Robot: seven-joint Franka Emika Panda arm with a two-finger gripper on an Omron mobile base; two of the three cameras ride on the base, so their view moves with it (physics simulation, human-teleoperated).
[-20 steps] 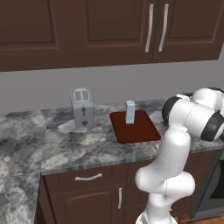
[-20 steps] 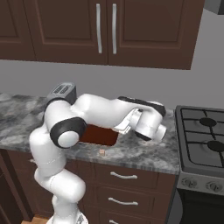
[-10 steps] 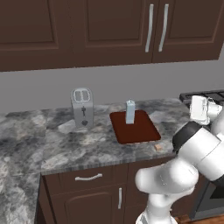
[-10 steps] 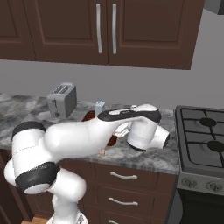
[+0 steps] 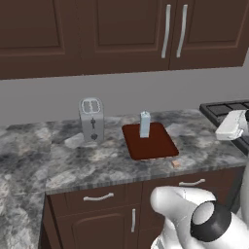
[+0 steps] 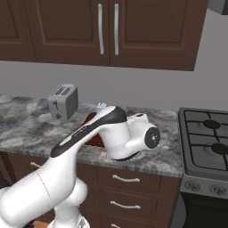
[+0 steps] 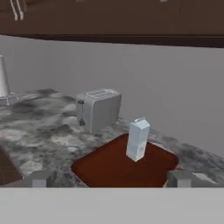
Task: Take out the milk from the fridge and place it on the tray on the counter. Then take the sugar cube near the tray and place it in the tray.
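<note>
the milk (image 5: 145,124) is seen standing upright on the tray (image 5: 151,146), toward its back edge, and the tray is laid flat on the counter (image 5: 73,165). a small sugar cube (image 5: 175,164) is found on the counter just off the tray's front right corner, apart from it. the toaster (image 5: 91,119) is placed to the left of the tray. the gripper (image 7: 111,178) is held fully spread, nothing grasped, with the tray and milk framed between its fingertips (image 7: 40,178) in the hand view.
</note>
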